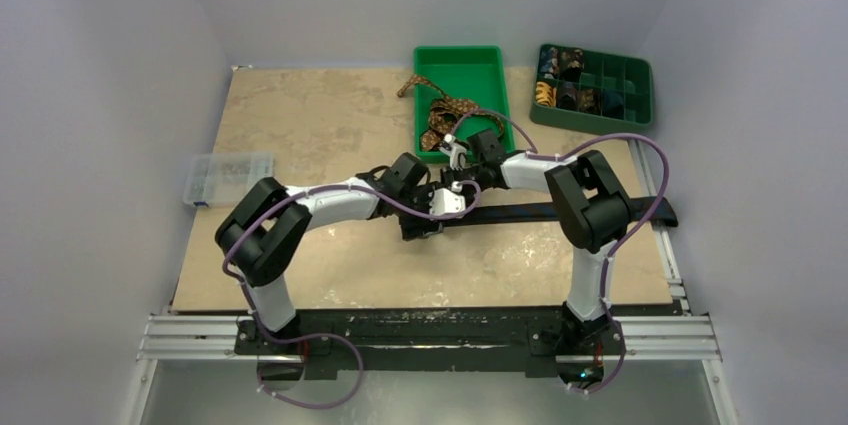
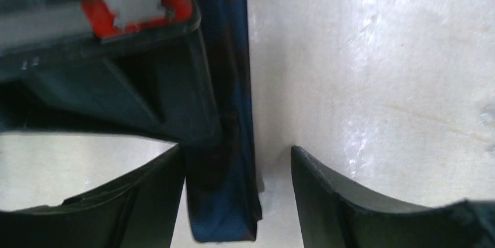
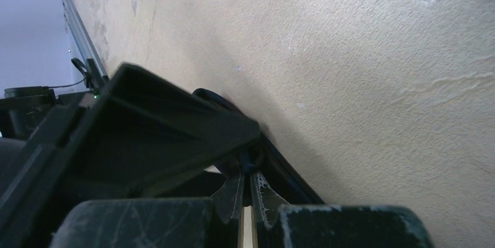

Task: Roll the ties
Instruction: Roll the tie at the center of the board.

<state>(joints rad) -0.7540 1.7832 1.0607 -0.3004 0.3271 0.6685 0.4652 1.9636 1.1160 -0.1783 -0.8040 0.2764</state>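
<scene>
A dark navy tie (image 1: 560, 212) lies flat across the table from the middle to the right edge. Its near end (image 2: 225, 213) sits between the fingers of my left gripper (image 2: 236, 150), which stands open astride it (image 1: 422, 223), the cloth close to the left finger. My right gripper (image 3: 248, 172) is shut, with a fold of the navy tie (image 3: 286, 172) pinched at its tips, just beyond the left gripper (image 1: 450, 185). A brown patterned tie (image 1: 442, 113) lies bunched in the green bin (image 1: 470, 57), one end hanging over its left rim.
A green divided tray (image 1: 632, 73) at the back right holds several rolled ties. A clear plastic box (image 1: 228, 178) sits at the table's left edge. Purple cables loop over both arms.
</scene>
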